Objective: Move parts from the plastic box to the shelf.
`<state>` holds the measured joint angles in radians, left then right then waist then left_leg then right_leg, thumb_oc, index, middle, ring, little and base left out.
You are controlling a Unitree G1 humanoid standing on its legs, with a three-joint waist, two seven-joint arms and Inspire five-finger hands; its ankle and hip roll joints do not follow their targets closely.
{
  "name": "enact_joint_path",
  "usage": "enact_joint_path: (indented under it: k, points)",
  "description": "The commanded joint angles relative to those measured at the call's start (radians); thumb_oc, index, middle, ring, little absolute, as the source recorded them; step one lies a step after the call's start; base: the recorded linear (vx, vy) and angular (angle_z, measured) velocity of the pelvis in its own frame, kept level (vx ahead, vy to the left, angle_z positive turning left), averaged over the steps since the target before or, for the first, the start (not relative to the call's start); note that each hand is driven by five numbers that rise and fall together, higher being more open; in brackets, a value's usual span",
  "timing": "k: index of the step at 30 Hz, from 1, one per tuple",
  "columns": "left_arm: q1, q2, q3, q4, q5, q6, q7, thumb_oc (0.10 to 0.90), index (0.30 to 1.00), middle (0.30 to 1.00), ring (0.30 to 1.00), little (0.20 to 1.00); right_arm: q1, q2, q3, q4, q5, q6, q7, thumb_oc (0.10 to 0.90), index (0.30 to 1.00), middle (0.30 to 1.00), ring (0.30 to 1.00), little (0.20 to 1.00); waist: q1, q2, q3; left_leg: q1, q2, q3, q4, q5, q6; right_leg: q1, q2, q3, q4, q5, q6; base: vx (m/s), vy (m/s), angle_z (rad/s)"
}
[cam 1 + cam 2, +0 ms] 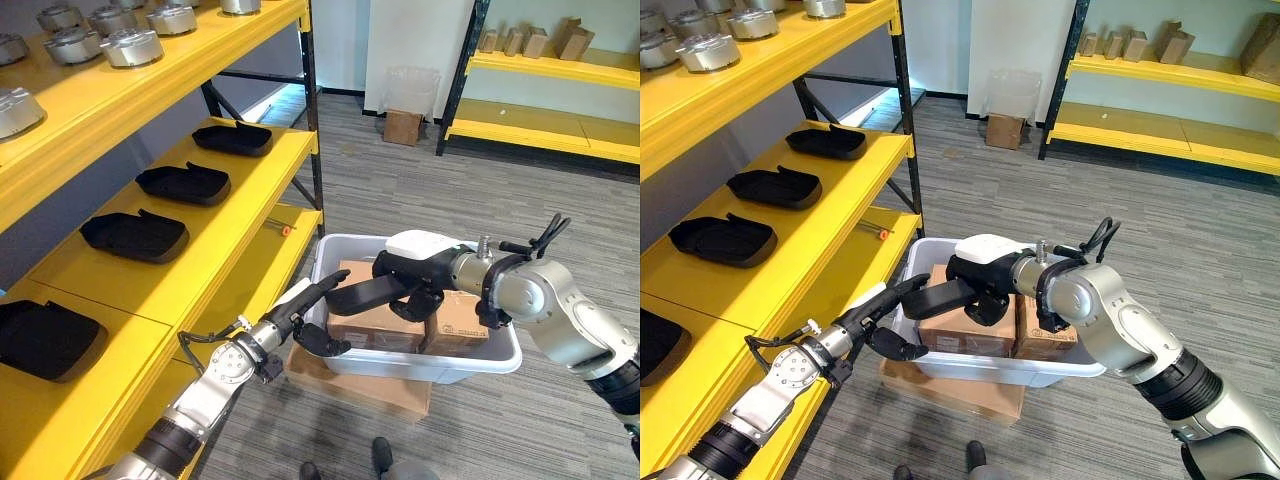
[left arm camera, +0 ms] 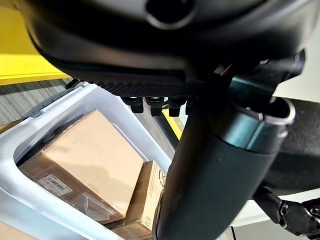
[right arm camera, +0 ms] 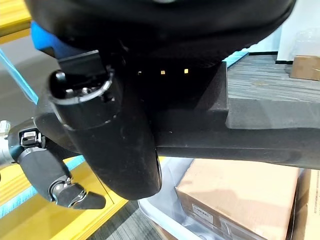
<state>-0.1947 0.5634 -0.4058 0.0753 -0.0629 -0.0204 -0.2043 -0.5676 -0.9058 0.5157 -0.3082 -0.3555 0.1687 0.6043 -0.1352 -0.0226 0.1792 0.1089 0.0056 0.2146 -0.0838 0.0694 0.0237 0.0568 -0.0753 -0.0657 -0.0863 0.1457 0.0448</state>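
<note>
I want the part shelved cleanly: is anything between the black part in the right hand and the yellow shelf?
Yes. The left hand hovers open beside the plastic box, between the black part held by the right hand and the yellow shelf.

Left hand fingers extended, thumb apart; right hand fingers curled, gripping.

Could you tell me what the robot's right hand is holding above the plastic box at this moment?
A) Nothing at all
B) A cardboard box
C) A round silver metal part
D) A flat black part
D: the right hand is closed on a flat black part, held above the cardboard boxes in the plastic box, while the left hand reaches in with fingers extended beside it.
</note>
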Motion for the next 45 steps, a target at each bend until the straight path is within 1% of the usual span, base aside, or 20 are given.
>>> enact_joint_path:
  k: [1, 5, 12, 13, 14, 21, 25, 30, 31, 33, 34, 35, 36, 37, 38, 39, 41, 43, 44, 45]
  points:
    - [-0.177, -0.052, -0.078, -0.049, 0.007, -0.078, -0.002, 0.9, 1.0, 1.0, 1.0, 1.0, -0.244, 0.09, 0.006, -0.006, -0.013, -0.079, -0.097, 0.4, 0.3, 0.3, 0.3, 0.3, 0.022, -0.006, -0.081, 0.038, 0.076, 0.002, -0.003, -0.127, -0.043, 0.047, -0.001, -0.014, 0.025, -0.141, 0.039, 0.0, 0.0, 0.0]
    - [-0.213, -0.063, -0.09, -0.057, 0.015, -0.07, 0.01, 0.9, 1.0, 1.0, 1.0, 1.0, -0.256, 0.118, 0.032, 0.011, -0.007, -0.081, -0.096, 0.4, 0.3, 0.3, 0.3, 0.3, 0.021, -0.005, -0.083, 0.04, 0.077, 0.0, -0.003, -0.128, -0.044, 0.048, -0.001, -0.015, 0.026, -0.143, 0.04, 0.0, 0.0, 0.0]
    - [-0.255, -0.076, -0.106, -0.067, 0.012, -0.056, -0.016, 0.9, 1.0, 1.0, 1.0, 1.0, -0.262, 0.151, 0.054, 0.029, -0.015, -0.076, -0.103, 0.4, 0.3, 0.3, 0.3, 0.3, 0.02, -0.003, -0.083, 0.043, 0.079, -0.003, -0.003, -0.13, -0.043, 0.052, -0.002, -0.015, 0.025, -0.144, 0.04, 0.0, 0.0, 0.0]
    - [-0.259, -0.082, -0.115, -0.069, 0.012, -0.036, -0.022, 0.9, 1.0, 1.0, 1.0, 1.0, -0.261, 0.162, 0.06, 0.045, -0.018, -0.082, -0.116, 0.4, 0.3, 0.3, 0.3, 0.3, 0.019, -0.003, -0.083, 0.044, 0.079, -0.003, -0.003, -0.131, -0.042, 0.053, -0.002, -0.013, 0.024, -0.145, 0.04, 0.0, 0.0, 0.0]
    - [-0.259, -0.082, -0.118, -0.068, 0.011, -0.033, -0.022, 0.9, 1.0, 1.0, 1.0, 1.0, -0.26, 0.163, 0.061, 0.047, -0.018, -0.083, -0.12, 0.4, 0.3, 0.3, 0.3, 0.3, 0.019, -0.002, -0.083, 0.044, 0.079, -0.004, -0.003, -0.131, -0.042, 0.053, -0.002, -0.013, 0.024, -0.145, 0.04, 0.0, 0.0, 0.0]
    - [-0.256, -0.086, -0.138, -0.051, 0.013, -0.042, -0.029, 0.9, 1.0, 1.0, 1.0, 1.0, -0.257, 0.183, 0.049, 0.072, 0.005, -0.087, -0.148, 0.4, 0.3, 0.3, 0.3, 0.3, 0.018, 0.001, -0.077, 0.047, 0.08, -0.003, -0.003, -0.132, -0.041, 0.054, -0.002, -0.012, 0.028, -0.149, 0.039, 0.0, 0.0, 0.0]
    - [-0.268, -0.084, -0.144, -0.069, 0.036, -0.024, -0.046, 0.9, 1.0, 1.0, 1.0, 1.0, -0.255, 0.204, 0.047, 0.1, 0.015, -0.07, -0.175, 0.4, 0.3, 0.3, 0.3, 0.3, 0.018, 0.004, -0.075, 0.05, 0.078, -0.004, -0.003, -0.133, -0.039, 0.058, -0.004, -0.013, 0.032, -0.153, 0.041, 0.02, 0.001, 0.0]
    - [-0.271, -0.087, -0.172, -0.069, 0.046, -0.024, -0.047, 0.9, 1.0, 1.0, 1.0, 1.0, -0.249, 0.226, 0.038, 0.121, 0.051, -0.047, -0.2, 0.4, 0.3, 0.3, 0.3, 0.3, 0.015, 0.005, -0.065, 0.05, 0.079, -0.002, -0.003, -0.133, -0.037, 0.054, -0.005, -0.011, 0.036, -0.153, 0.041, 0.0, 0.0, 0.0]
    - [-0.27, -0.087, -0.176, -0.069, 0.042, -0.026, -0.044, 0.9, 1.0, 1.0, 1.0, 1.0, -0.248, 0.228, 0.038, 0.123, 0.053, -0.046, -0.203, 0.4, 0.3, 0.3, 0.3, 0.3, 0.014, 0.005, -0.064, 0.049, 0.079, -0.002, -0.002, -0.133, -0.038, 0.054, -0.005, -0.011, 0.036, -0.153, 0.041, 0.0, 0.0, 0.0]
    - [-0.263, -0.094, -0.188, -0.057, -0.014, -0.036, -0.053, 0.9, 1.0, 1.0, 1.0, 1.0, -0.244, 0.235, 0.035, 0.131, 0.084, -0.034, -0.22, 0.4, 0.3, 0.3, 0.3, 0.3, 0.013, 0.006, -0.061, 0.05, 0.08, -0.001, -0.002, -0.134, -0.038, 0.054, -0.006, -0.011, 0.037, -0.155, 0.04, 0.0, 0.0, 0.0]
    - [-0.259, -0.096, -0.194, -0.05, -0.033, -0.06, -0.069, 0.769, 0.816, 0.816, 0.816, 0.816, -0.245, 0.246, 0.029, 0.14, 0.086, -0.033, -0.228, 0.4, 0.3, 0.3, 0.3, 0.3, 0.012, 0.007, -0.059, 0.052, 0.079, 0.001, -0.003, -0.135, -0.037, 0.055, -0.007, -0.011, 0.036, -0.154, 0.041, 0.0, 0.0, 0.0]
    - [-0.259, -0.096, -0.198, -0.045, -0.039, -0.068, -0.071, 0.769, 0.816, 0.816, 0.816, 0.816, -0.247, 0.248, 0.03, 0.143, 0.089, -0.032, -0.231, 0.4, 0.3, 0.3, 0.3, 0.3, 0.012, 0.007, -0.059, 0.052, 0.079, 0.002, -0.002, -0.136, -0.037, 0.055, -0.007, -0.011, 0.037, -0.154, 0.041, 0.0, 0.0, 0.0]
    - [-0.254, -0.1, -0.206, -0.054, -0.048, -0.069, -0.068, 0.755, 0.797, 0.797, 0.797, 0.797, -0.252, 0.256, 0.028, 0.16, 0.104, -0.038, -0.237, 0.4, 0.3, 0.3, 0.3, 0.3, 0.012, 0.008, -0.057, 0.052, 0.08, 0.001, -0.002, -0.135, -0.037, 0.054, -0.006, -0.009, 0.038, -0.155, 0.04, 0.0, 0.0, 0.0]
    - [-0.252, -0.102, -0.209, -0.052, -0.055, -0.078, -0.072, 0.686, 0.701, 0.701, 0.701, 0.701, -0.256, 0.256, 0.03, 0.159, 0.11, -0.033, -0.246, 0.4, 0.3, 0.3, 0.3, 0.3, 0.012, 0.008, -0.056, 0.053, 0.08, 0.001, -0.002, -0.135, -0.038, 0.055, -0.006, -0.01, 0.039, -0.155, 0.04, 0.0, 0.0, 0.0]
    - [-0.251, -0.103, -0.213, -0.051, -0.06, -0.082, -0.072, 0.663, 0.668, 0.668, 0.668, 0.668, -0.257, 0.258, 0.03, 0.16, 0.109, -0.032, -0.252, 0.4, 0.3, 0.3, 0.3, 0.3, 0.012, 0.009, -0.056, 0.053, 0.08, 0.001, -0.002, -0.135, -0.038, 0.055, -0.007, -0.011, 0.039, -0.156, 0.04, 0.0, 0.0, 0.0]
    - [-0.247, -0.107, -0.223, -0.05, -0.088, -0.085, -0.064, 0.561, 0.525, 0.525, 0.525, 0.525, -0.26, 0.266, 0.028, 0.169, 0.115, -0.034, -0.265, 0.4, 0.3, 0.3, 0.3, 0.3, 0.012, 0.01, -0.056, 0.053, 0.08, 0.0, -0.002, -0.136, -0.037, 0.056, -0.008, -0.012, 0.041, -0.157, 0.04, 0.0, 0.0, 0.0]
    - [-0.246, -0.113, -0.224, -0.046, -0.078, -0.103, -0.087, 0.4, 0.3, 0.3, 0.3, 0.3, -0.264, 0.273, 0.027, 0.179, 0.12, -0.036, -0.275, 0.4, 0.3, 0.3, 0.3, 0.3, 0.012, 0.011, -0.057, 0.056, 0.08, 0.001, -0.003, -0.137, -0.037, 0.058, -0.007, -0.012, 0.04, -0.157, 0.04, 0.0, 0.0, 0.0]
    - [-0.24, -0.111, -0.23, -0.044, -0.085, -0.088, -0.082, 0.4, 0.3, 0.3, 0.3, 0.3, -0.275, 0.285, 0.022, 0.187, 0.128, -0.032, -0.284, 0.4, 0.3, 0.3, 0.3, 0.3, 0.014, 0.012, -0.059, 0.056, 0.08, 0.001, -0.003, -0.135, -0.039, 0.058, -0.007, -0.014, 0.04, -0.156, 0.04, 0.0, 0.0, 0.0]
    - [-0.241, -0.115, -0.233, -0.035, -0.09, -0.105, -0.086, 0.4, 0.3, 0.3, 0.3, 0.3, -0.277, 0.288, 0.022, 0.19, 0.13, -0.029, -0.288, 0.4, 0.3, 0.3, 0.3, 0.3, 0.014, 0.012, -0.061, 0.057, 0.08, 0.0, -0.003, -0.138, -0.038, 0.059, -0.008, -0.014, 0.04, -0.157, 0.04, 0.0, 0.0, 0.0]
    - [-0.24, -0.115, -0.234, -0.036, -0.091, -0.108, -0.079, 0.4, 0.3, 0.3, 0.3, 0.3, -0.278, 0.292, 0.019, 0.192, 0.132, -0.029, -0.293, 0.4, 0.3, 0.3, 0.3, 0.3, 0.014, 0.013, -0.061, 0.057, 0.08, -0.001, -0.003, -0.137, -0.038, 0.058, -0.008, -0.013, 0.041, -0.158, 0.04, 0.0, 0.0, 0.0]
